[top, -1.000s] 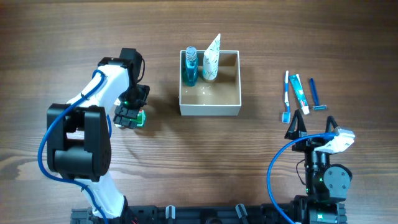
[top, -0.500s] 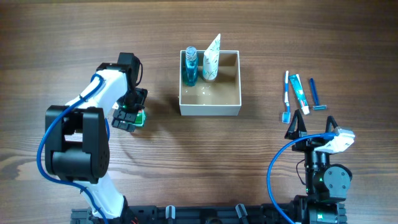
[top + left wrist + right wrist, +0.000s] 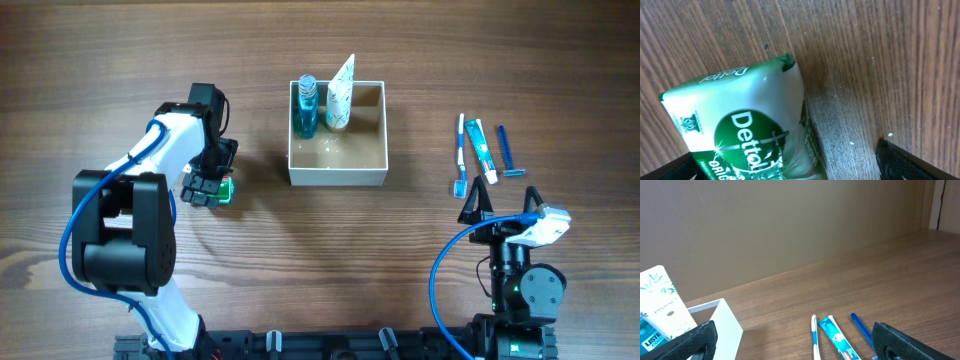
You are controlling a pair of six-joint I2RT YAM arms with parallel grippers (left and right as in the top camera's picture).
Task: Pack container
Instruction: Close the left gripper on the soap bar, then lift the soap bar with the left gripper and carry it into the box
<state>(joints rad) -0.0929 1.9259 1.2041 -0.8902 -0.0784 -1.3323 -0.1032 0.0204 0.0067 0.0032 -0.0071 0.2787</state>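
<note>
Overhead: seeing container (image 3: 337, 176) just 12 o'clock of tabletop (image 3: 300, 260) centre. Already holding Listerine bottle (image 3: 306, 107) and Pantene tube (image 3: 340, 95), both propped along its 12 o'clock wall. At its 9 o'clock, well apart: left jaws pointing down over green Dettol soap bar (image 3: 225, 189). At its 3 o'clock: toothbrush (image 3: 461, 155), toothpaste (image 3: 481, 148) and blue razor (image 3: 507, 152) side by side, unpacked. At 6 o'clock of those, near: right jaws, parked.

Left wrist: Dettol soap bar flat on tabletop between spread jaws. Clear gap on one side, no pinch yet.

Right wrist: jaws spread wide, holding nothing. Container corner at 9 o'clock, the three toiletries ahead.

Judging step: soap grasp in hand, two of six items packed. Next: close on the bar, lift, carry toward 3 o'clock, release over bare tan floor in the box's 6 o'clock half. Probably slick wrapper, so square grip needed.

Surface: dark wood-grain, a few pale specks. Room: plain grey-brown wall (image 3: 790, 230), nothing else discernible.
</note>
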